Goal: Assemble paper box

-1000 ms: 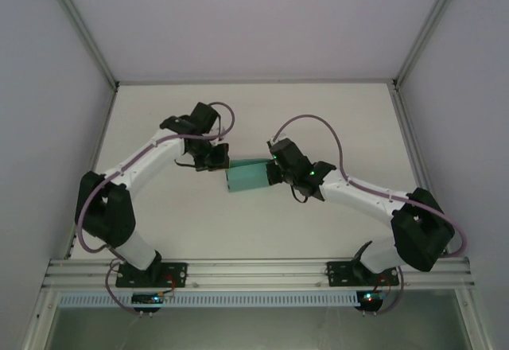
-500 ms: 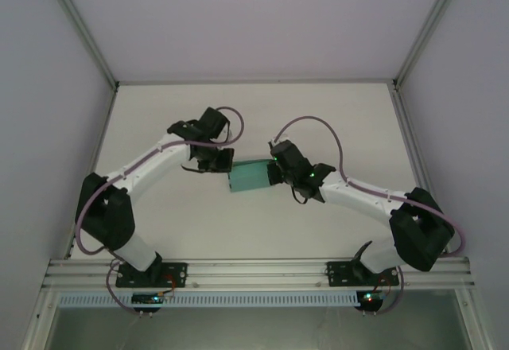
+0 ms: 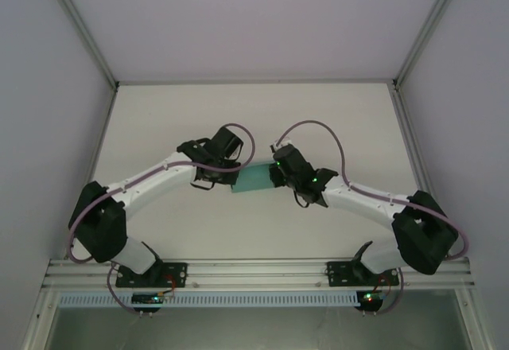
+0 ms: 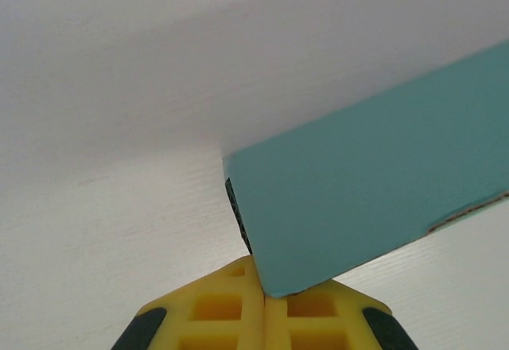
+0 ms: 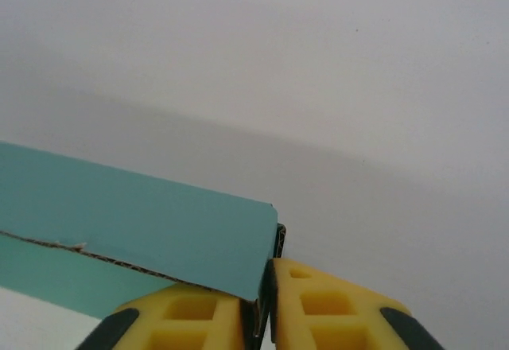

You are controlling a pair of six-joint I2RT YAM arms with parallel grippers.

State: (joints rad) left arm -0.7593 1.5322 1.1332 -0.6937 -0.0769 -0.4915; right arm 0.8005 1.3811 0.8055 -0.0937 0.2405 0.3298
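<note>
The teal-green paper box (image 3: 256, 179) sits mid-table between my two grippers, folded into a small box shape. My right gripper (image 3: 275, 174) is opening at the box's right end; a thin cardboard wall (image 5: 277, 243) stands between its yellow fingers (image 5: 318, 306), and the teal panel (image 5: 143, 223) stretches off to the left. My left gripper (image 3: 233, 173) meets the box's left end. Its yellow fingers (image 4: 215, 306) are closed on its thin cardboard edge, and the box's lower corner (image 4: 278, 286) rests against their tips. The box's teal face (image 4: 374, 183) rises to the upper right.
The white table (image 3: 254, 119) is fenced by aluminium frame posts (image 3: 79, 28) and grey side walls. A metal rail (image 3: 254, 270) carrying both arm bases runs along the near edge. Purple cables loop over each wrist.
My left gripper has turned at the box's left end. The box has barely moved, and the right gripper has started to open.
</note>
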